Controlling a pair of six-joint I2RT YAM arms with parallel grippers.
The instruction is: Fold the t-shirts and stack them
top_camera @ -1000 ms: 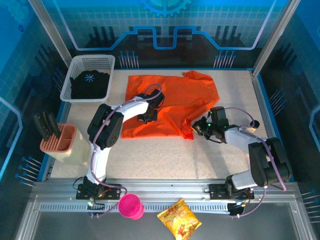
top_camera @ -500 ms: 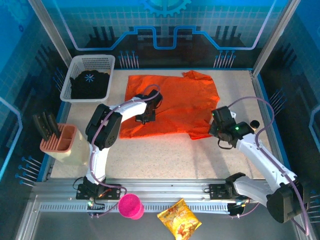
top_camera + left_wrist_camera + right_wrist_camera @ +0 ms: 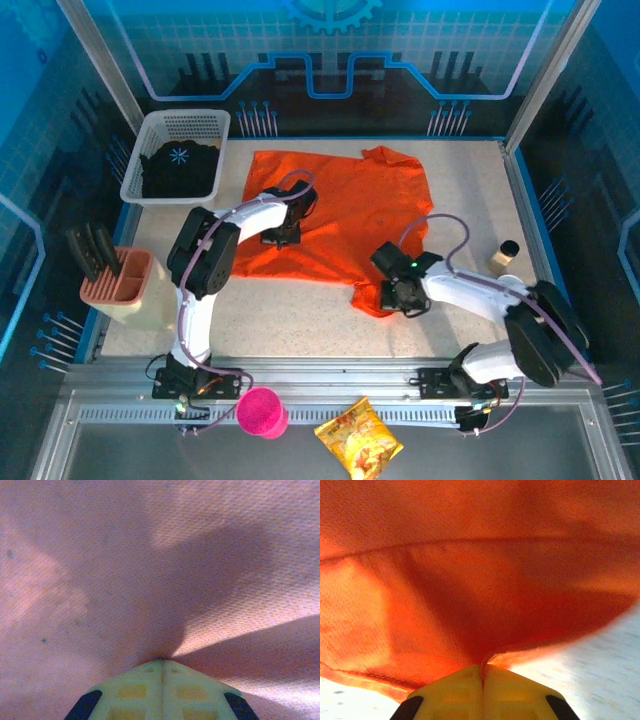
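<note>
- orange t-shirt point(image 3: 340, 215): plain bright orange with short sleeves. It's spread mostly flat on the middle of the table point(image 3: 300, 310), one sleeve poking out far right and the near-right corner dragged into a bunched point.
- black t-shirt point(image 3: 180, 172): crumpled heap in the white mesh basket point(image 3: 190, 118), far left, pale-blue snowflake print facing up.

Orange tee point(image 3: 345, 215): matt cloth, fine pitted knit up close. Black tee point(image 3: 180, 172): soft matt cloth. Basket point(image 3: 160, 125): white plastic mesh w/ slight sheen. Table point(image 3: 300, 320): speckled, matt, grainy. Rail point(image 3: 330, 385): brushed metal. Snack bag point(image 3: 358, 450): glossy foil.
</note>
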